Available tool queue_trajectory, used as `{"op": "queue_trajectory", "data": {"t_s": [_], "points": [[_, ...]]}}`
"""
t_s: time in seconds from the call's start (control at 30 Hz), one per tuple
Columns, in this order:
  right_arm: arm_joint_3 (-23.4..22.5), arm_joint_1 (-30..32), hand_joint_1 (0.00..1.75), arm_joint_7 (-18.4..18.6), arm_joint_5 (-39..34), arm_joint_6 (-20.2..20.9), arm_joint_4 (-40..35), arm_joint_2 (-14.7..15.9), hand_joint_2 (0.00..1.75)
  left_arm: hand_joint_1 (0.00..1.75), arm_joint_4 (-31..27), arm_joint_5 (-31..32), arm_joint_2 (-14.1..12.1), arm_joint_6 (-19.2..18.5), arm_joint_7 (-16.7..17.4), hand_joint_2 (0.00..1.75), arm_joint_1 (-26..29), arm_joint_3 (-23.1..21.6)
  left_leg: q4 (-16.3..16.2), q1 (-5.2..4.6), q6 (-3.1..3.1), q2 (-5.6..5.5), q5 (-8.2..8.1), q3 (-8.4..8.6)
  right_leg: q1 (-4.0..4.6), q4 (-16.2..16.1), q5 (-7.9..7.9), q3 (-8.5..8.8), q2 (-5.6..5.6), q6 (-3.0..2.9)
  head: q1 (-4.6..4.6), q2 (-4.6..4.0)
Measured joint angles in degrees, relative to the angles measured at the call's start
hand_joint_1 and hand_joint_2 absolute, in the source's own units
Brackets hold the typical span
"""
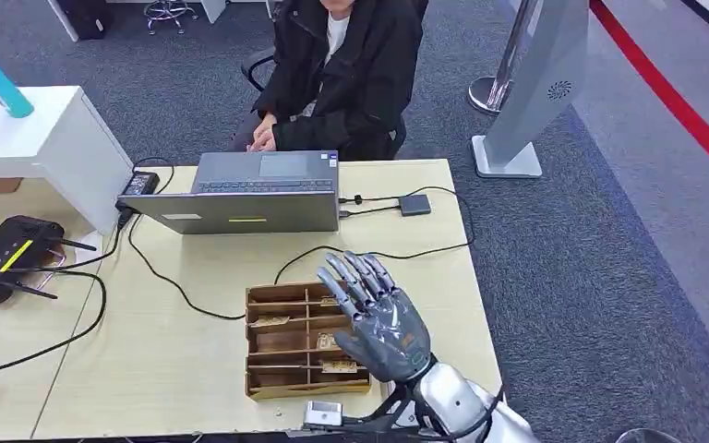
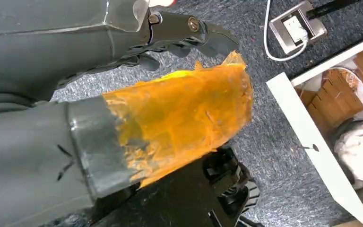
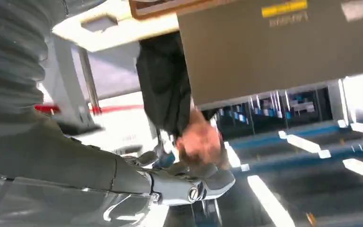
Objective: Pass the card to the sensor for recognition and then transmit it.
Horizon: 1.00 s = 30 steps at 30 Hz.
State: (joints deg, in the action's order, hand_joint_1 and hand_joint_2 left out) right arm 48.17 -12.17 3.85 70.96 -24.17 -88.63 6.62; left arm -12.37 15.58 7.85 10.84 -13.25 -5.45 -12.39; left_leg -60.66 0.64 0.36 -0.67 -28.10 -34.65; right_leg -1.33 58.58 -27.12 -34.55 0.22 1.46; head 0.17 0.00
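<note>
My right hand (image 1: pixel 380 318) is raised over the wooden card box (image 1: pixel 277 343) near the table's front edge, palm turned away, fingers spread, holding nothing. Cards (image 1: pixel 270 321) lie in the box's compartments. The sensor (image 1: pixel 414 204), a small dark square pad, sits beyond the box, right of the laptop (image 1: pixel 249 192) and wired to it. In the right wrist view the hand (image 3: pixel 123 177) points toward the laptop lid (image 3: pixel 283 47) and the person (image 3: pixel 170 85). My left hand (image 2: pixel 137 94) hangs over the carpet, thumb wrapped in orange film (image 2: pixel 184 113), fingers apart from it, holding nothing.
A person in black (image 1: pixel 346 65) sits behind the table (image 1: pixel 175 351). Black cables (image 1: pixel 162 277) cross the tabletop. A black router (image 1: pixel 5 254) lies at the left, a white shelf unit (image 1: pixel 46 138) behind it, a grey stand (image 1: pixel 535 83) on the carpet to the right.
</note>
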Motion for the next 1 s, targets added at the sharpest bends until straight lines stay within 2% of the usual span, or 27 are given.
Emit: {"op": "queue_trajectory", "data": {"t_s": [0.1, 0.33, 0.57, 1.0], "points": [[0.13, -0.58, 0.00, -0.68, -3.99, 4.06, -0.33, 0.11, 1.75, 0.00, -0.02, 0.04, -0.02, -0.22, 0.00, 0.00, -0.28, 0.00, 0.00, 0.00, 0.00, 0.00, 0.00, 0.00, 0.00, 0.00, 0.00, 0.00, 0.00, 0.00, 0.00, 0.00], [0.50, -0.92, 0.00, -0.35, -5.81, 7.12, -1.12, 0.17, 1.75, 0.00, -0.02, 0.31, -0.07, -0.44, 0.00, 0.00, -0.53, 0.00, 0.00, 0.00, 0.00, 0.00, 0.00, 0.00, 0.00, 0.00, 0.00, -0.01, 0.00, 0.00, 0.00, 0.00], [0.42, -1.87, 0.00, 0.19, -12.40, 13.76, -1.99, 0.26, 1.75, 0.00, -0.04, 1.05, -0.24, -1.00, 0.11, 0.00, -0.70, 0.00, 0.00, 0.00, 0.00, 0.00, 0.00, 0.00, 0.00, 0.00, 0.00, -0.01, 0.01, 0.00, 0.00, 0.00], [0.35, -2.76, 0.00, 0.21, -13.13, 14.53, -2.45, 0.37, 1.75, 0.00, -0.04, 1.09, -0.24, -1.00, 0.15, 0.00, -0.75, 0.00, 0.00, 0.00, 0.00, 0.00, 0.00, 0.00, 0.00, 0.00, 0.00, -0.01, 0.01, 0.00, 0.00, 0.00]]}}
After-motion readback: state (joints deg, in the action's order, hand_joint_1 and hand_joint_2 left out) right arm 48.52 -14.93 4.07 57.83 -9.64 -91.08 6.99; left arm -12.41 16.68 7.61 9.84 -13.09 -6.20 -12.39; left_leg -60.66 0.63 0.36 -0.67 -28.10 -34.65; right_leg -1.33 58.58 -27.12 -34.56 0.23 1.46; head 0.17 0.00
